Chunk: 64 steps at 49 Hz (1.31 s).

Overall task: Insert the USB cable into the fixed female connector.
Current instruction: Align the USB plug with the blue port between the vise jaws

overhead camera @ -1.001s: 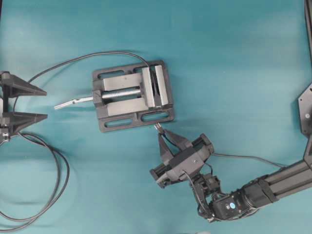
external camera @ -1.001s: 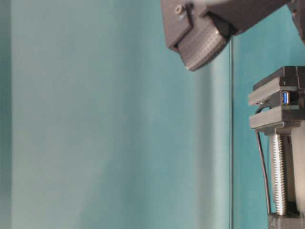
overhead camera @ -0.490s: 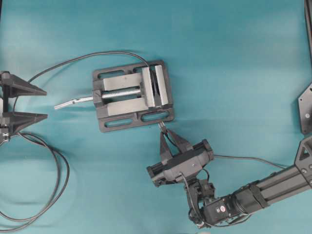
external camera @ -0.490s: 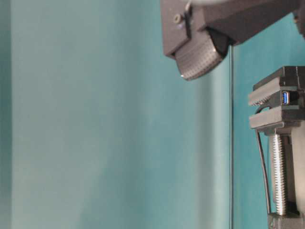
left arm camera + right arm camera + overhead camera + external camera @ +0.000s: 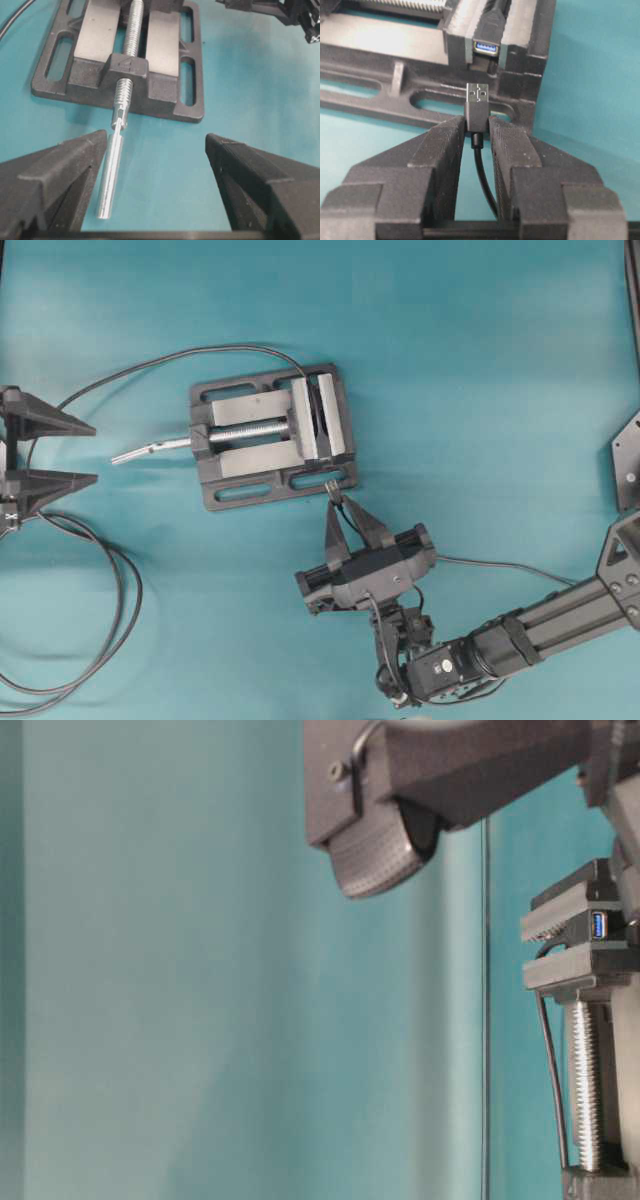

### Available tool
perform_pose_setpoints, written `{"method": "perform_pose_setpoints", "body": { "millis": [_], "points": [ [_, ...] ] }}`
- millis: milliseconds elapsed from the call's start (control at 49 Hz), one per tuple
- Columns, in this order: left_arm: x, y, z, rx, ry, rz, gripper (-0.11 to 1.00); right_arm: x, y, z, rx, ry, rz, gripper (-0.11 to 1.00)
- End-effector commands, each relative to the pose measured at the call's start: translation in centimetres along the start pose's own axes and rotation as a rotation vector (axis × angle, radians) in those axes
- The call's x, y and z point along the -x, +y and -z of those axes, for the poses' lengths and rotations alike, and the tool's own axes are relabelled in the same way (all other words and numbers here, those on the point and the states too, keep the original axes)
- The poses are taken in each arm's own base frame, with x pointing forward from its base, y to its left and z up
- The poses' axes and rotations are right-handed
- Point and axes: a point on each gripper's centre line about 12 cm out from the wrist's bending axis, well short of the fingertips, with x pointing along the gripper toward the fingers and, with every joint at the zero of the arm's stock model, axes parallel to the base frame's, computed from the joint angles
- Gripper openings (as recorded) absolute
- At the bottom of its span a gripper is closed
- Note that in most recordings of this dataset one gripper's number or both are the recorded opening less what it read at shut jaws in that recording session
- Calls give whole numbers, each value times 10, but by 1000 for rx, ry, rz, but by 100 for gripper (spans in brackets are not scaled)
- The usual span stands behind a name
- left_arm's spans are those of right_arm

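Note:
My right gripper is shut on the USB cable's black plug, whose metal tip points at the fixed female connector. That connector shows a blue opening and sits clamped between the vise's jaws a short way ahead of the tip. From overhead, the right gripper holds the plug just below the vise's lower right corner. The thin cable trails off to the right. The connector also shows at table level. My left gripper is open and empty, at the far left.
The grey metal vise stands mid-table with its screw handle pointing toward the left gripper. A thicker black cable loops across the left side of the teal mat and runs into the vise's top.
The right gripper has swung a little left and straightened toward the vise, with the plug still in it. The left arm has not moved.

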Motion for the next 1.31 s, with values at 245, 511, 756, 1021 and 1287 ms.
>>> {"method": "perform_pose_setpoints", "body": {
  "millis": [245, 511, 756, 1021, 1287],
  "points": [
    [-1, -1, -4, 6, -10, -1, 97, -4, 10, -18, -71, 30, 42, 20],
    [-1, -1, -4, 4, -10, 0, 97, -8, 12, -23, -91, 47, 72, 20],
    [-1, -1, -4, 4, -10, 0, 97, -11, 12, -27, -98, 49, 80, 20],
    [-1, -1, -4, 6, -10, -1, 97, -18, 11, -31, -91, 54, 100, 20],
    [-1, -1, -4, 6, -10, -1, 97, -19, 11, -32, -93, 54, 103, 20]
  ]
}}
